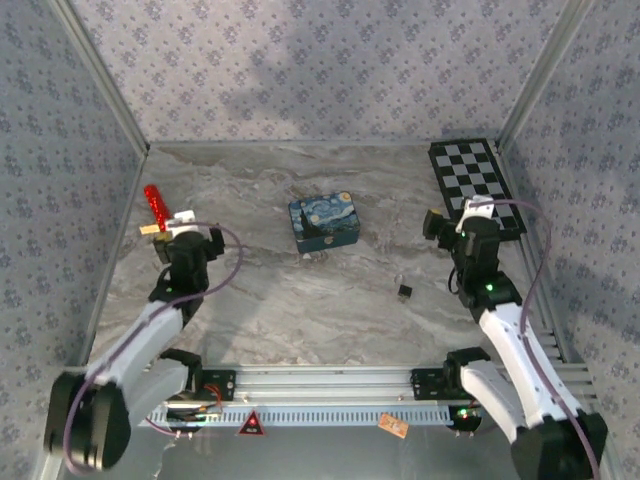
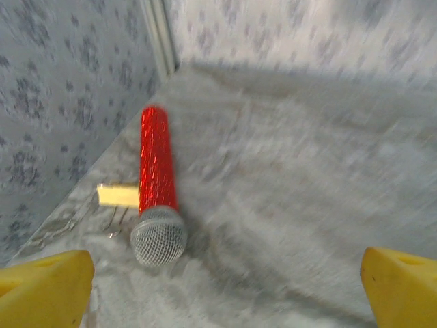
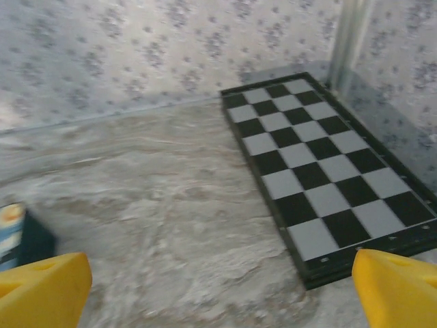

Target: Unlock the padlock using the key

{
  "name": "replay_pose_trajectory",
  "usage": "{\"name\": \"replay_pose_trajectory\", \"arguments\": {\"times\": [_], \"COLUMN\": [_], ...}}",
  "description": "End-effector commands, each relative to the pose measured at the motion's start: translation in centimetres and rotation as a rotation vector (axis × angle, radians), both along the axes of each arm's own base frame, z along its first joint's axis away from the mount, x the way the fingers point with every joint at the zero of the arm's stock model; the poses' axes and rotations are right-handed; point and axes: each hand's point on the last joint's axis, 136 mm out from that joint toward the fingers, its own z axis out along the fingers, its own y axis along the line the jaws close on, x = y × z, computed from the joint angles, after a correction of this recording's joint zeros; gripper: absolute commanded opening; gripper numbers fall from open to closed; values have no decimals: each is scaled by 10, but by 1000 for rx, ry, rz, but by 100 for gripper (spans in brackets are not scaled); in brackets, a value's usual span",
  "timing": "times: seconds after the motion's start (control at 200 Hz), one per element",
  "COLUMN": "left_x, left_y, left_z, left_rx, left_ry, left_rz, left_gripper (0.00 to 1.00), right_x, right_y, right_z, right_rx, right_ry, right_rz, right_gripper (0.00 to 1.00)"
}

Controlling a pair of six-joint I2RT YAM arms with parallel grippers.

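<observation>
Flower-sprigged grey wallpaper (image 1: 300,60) is enclosing a marble-patterned worktop (image 1: 300,310) on three sides. A black-and-white chessboard (image 1: 478,185) is lying in the far right corner. A blue box (image 1: 323,222) printed with a swirling starry-night painting is sitting mid-worktop. The left pincer (image 2: 225,280) is hanging wide open near a red microphone (image 2: 156,164); the right pincer (image 3: 222,287) is gaping too, holding nothing. A small dark block, seemingly the padlock (image 1: 404,291), is resting between box and right arm. A pale tag (image 2: 117,196) is touching the microphone.

A red warning triangle (image 1: 250,425) stands on the base rail (image 1: 330,411).
</observation>
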Motion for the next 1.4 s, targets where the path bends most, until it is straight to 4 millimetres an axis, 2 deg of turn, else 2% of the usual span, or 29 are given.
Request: {"name": "replay_pose_trajectory", "arguments": {"times": [0.0,0.09,0.21,0.375,0.555,0.69,0.77,0.85,0.925,0.969,1.039,1.099,1.164,1.394], "left_x": [22,28,31,30,36,45,49,51,55,60,61,69,71,71], "left_y": [15,15,22,22,2,-28,-32,-20,-22,-16,-12,-6,6,7], "left_z": [27,4,-21,-43,-40,-44,-52,-56,-69,-66,-71,-70,-75,-74], "left_rx": [107,77,25,56,52,14,5,-30,-36,-40,-59,-62,-112,-118], "left_ry": [-113,-76,-30,20,-43,-33,-54,-54,-43,-79,-15,-14,22,19], "left_rz": [64,-2,-50,-88,-222,-395,-412,-366,-388,-354,-339,-297,-256,-256], "left_gripper": [100,100,100,100,100,100,100,100,100,100,100,100,100,100], "right_x": [18,25,26,37,48,55,57,58,57,57,56,58,66,65], "right_y": [-18,-23,-34,-40,-34,-27,-18,-12,-9,-9,-9,-14,-32,-32], "right_z": [-13,-36,-65,-86,-106,-124,-133,-137,-141,-142,-142,-142,-146,-144], "right_rx": [-48,-73,-135,-178,-175,-128,-129,-130,-131,-132,-128,-133,-124,-136], "right_ry": [-15,-19,15,30,15,-8,-5,-8,-4,-14,-15,-5,57,50], "right_rz": [-50,-60,-99,-117,-65,42,103,135,156,156,157,128,20,5], "right_gripper": [100,100,100,100,100,100,100,100,100,100,100,100,100,100]}}
